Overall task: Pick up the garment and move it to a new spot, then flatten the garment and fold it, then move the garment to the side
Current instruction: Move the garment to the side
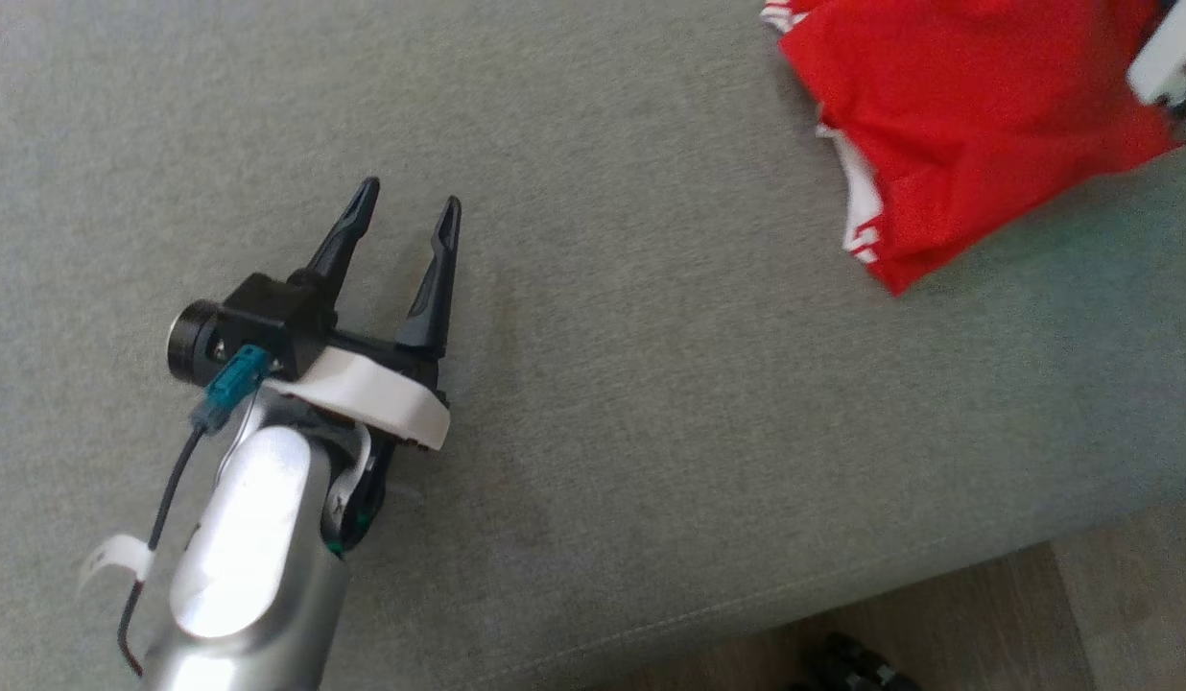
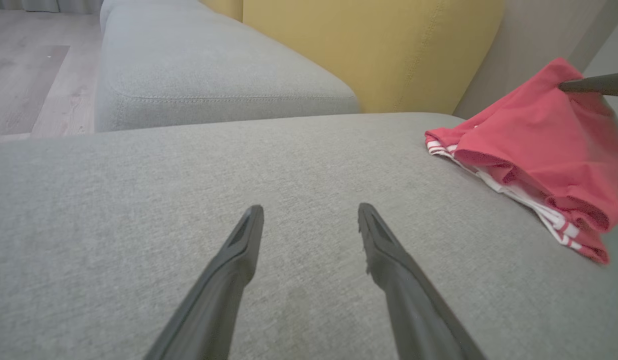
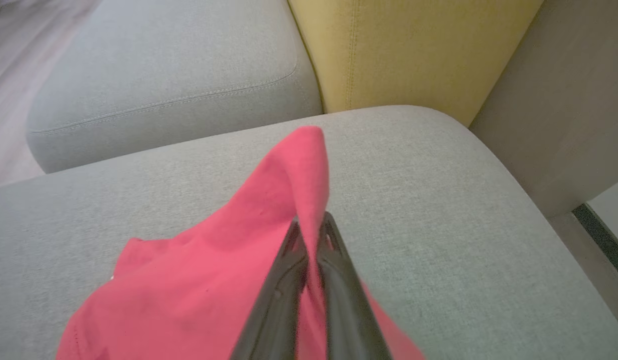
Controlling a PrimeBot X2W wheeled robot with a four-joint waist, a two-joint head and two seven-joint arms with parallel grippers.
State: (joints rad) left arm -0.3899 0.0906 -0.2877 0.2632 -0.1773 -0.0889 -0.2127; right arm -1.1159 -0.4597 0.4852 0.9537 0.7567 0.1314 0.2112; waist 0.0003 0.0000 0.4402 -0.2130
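Right tool (image 3: 313, 222) clenched on garment (image 3: 199, 280), one corner raised, rest on sofa (image 1: 651, 403) | left tool (image 1: 408, 206) released, empty | stage judged: set-aside underway; flatten, fold done

You see a home living room: grey fabric sofa seats (image 2: 189, 165), a mustard back cushion (image 2: 369, 50) at the far side, wood-plank floor (image 1: 1082, 614) near right.

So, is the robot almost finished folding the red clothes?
Yes, the folding is done. Done: the right hand is shut on a fold of the red garment. In hand: the move aside, that fold raised while the rest lies folded on the grey cushion. Left: finishing that move and letting go. The left hand hangs open, empty.
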